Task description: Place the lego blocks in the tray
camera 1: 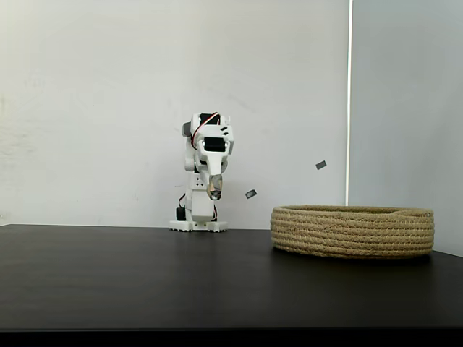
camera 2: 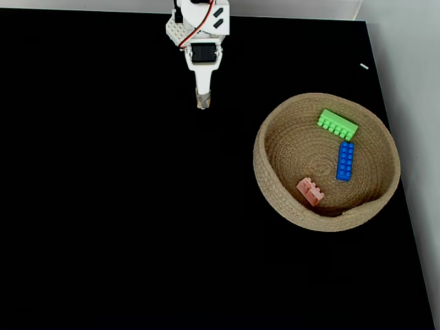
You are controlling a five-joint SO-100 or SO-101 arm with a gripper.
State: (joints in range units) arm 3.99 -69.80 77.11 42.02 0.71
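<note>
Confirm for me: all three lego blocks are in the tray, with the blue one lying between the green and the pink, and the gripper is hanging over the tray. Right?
Not quite. In the fixed view from above, the gripper hangs over the bare black table, left of the tray, not over it. The rest holds: green block, blue block and pink block lie inside, blue between.

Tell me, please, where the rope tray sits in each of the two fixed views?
Side-on fixed view: the tray stands at right on the black table, right of the arm's hand.
Top-down fixed view: the tray lies at right of centre, holding three bricks.
Shared landmark: the white arm.
</note>
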